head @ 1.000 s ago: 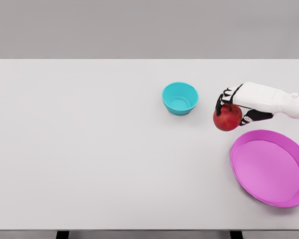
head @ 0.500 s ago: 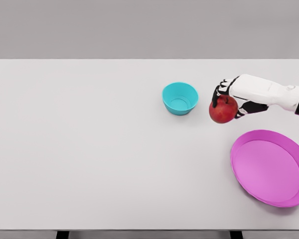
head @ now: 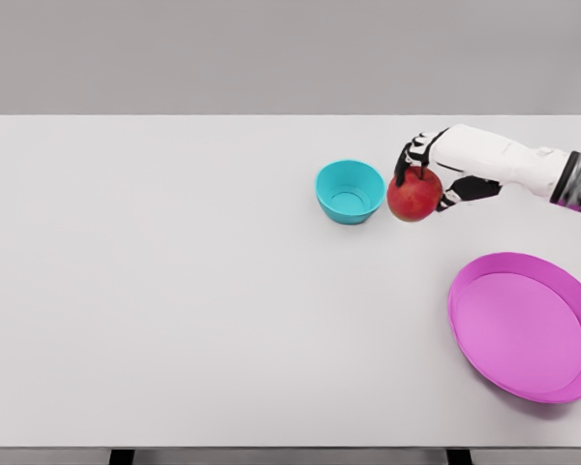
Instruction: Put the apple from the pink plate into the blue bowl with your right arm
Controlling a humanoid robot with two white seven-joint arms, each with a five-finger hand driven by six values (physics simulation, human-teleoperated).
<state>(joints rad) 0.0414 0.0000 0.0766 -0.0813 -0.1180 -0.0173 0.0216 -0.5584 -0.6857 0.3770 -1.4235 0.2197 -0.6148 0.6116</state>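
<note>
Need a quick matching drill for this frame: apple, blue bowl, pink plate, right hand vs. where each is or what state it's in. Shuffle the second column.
Column 1:
1. apple
2. blue bowl
3. pink plate
4. right hand

Column 2:
A. empty, lower right on the table
B. empty, near the table's middle
C. fingers curled around the fruit
D. held just right of the bowl

Pairs: 1-D, 2-B, 3-A, 4-C
</note>
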